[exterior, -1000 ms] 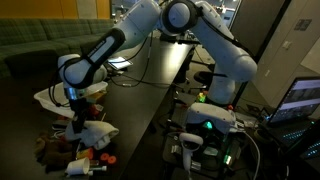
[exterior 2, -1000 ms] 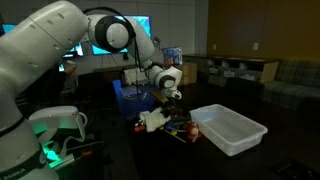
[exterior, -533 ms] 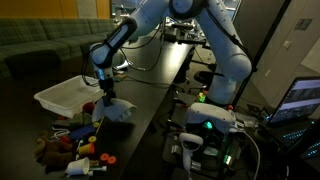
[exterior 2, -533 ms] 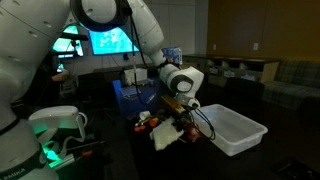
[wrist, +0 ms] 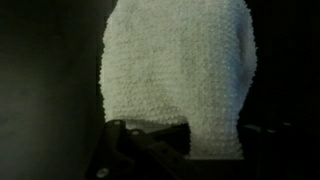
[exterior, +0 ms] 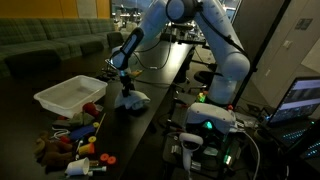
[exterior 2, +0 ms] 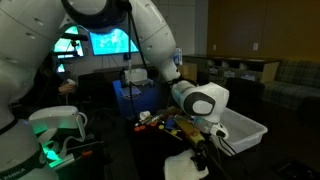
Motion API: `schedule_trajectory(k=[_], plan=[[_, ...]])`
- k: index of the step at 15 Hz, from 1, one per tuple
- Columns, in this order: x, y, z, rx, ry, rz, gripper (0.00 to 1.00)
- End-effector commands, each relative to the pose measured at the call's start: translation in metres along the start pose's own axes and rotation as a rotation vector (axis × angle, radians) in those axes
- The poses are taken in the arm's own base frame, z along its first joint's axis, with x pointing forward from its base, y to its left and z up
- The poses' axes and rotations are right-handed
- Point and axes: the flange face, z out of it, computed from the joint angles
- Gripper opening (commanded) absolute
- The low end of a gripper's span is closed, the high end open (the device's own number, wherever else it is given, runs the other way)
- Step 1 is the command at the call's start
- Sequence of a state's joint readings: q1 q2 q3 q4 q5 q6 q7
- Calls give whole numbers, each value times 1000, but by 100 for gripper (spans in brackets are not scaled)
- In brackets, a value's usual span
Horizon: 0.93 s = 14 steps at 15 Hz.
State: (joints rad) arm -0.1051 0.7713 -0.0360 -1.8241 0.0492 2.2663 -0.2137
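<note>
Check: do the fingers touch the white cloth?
Touching. The wrist view shows the fingers shut on the white cloth; it hangs from them in both exterior views.

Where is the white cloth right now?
In an exterior view the white cloth hangs from the tool, right of the white bin in the picture, beyond the toy pile.

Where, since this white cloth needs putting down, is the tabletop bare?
The dark tabletop looks bare past the white bin, along the edge around where the gripper holds the white cloth. It is crowded at the toy pile beside the bin, with little room to pass a hand there.
</note>
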Motion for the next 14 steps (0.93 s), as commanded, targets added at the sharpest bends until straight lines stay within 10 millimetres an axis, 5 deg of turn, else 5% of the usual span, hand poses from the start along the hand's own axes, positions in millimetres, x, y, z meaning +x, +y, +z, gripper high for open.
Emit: schedule_trajectory(k=[1, 8, 14], plan=[[28, 18, 11, -72, 74, 125, 11], [83, 17, 23, -122, 273, 348, 11], [100, -20, 28, -102, 322, 411, 11]])
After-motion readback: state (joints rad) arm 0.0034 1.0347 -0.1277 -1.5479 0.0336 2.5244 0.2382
